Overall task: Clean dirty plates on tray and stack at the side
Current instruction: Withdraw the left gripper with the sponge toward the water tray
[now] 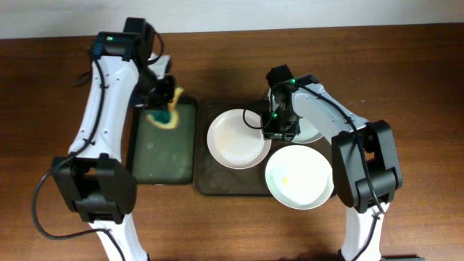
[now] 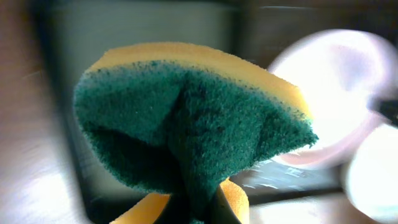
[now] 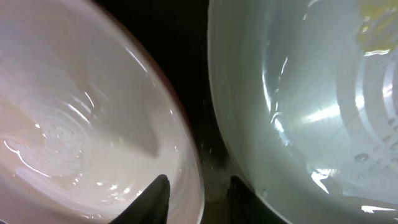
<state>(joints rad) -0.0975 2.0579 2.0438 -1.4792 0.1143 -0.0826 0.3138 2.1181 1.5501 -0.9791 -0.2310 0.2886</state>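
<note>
Nearest, a round white near plate (image 1: pixel 299 176), shallow and glossy, with a small yellow smear (image 1: pixel 286 180) in its middle. It overlaps the near right corner of the brown tray (image 1: pixel 210 181) and part of it hangs past the raised rim over the wooden table (image 1: pixel 406 72). Whether it rests on the rim or the floor of the tray is hard to judge. Behind it, the middle plate (image 1: pixel 238 138) lies inside the tray; it is clean-looking, with a faint pinkish cast and wet highlights. The right gripper (image 1: pixel 279 135) points down at that plate's right edge. In the wrist view its dark fingertips (image 3: pixel 158 196) stand a little apart, straddling the rim. I cannot tell whether the pads touch it, and only the tips show at the frame's bottom. A third plate (image 1: pixel 313 132) sits further back on the tray, mostly hidden under the right arm. Left of the brown tray lies the narrower black tray (image 1: pixel 163 163), its inside a dull green. At its far end the left gripper (image 1: pixel 164 101) is clamped on a sponge (image 2: pixel 186 124) with a coarse green scouring face and yellow foam backing, folded by the pinch. The sponge fills the wrist view with the fingertips showing at the bottom edge, and everything behind it is blurred.
</note>
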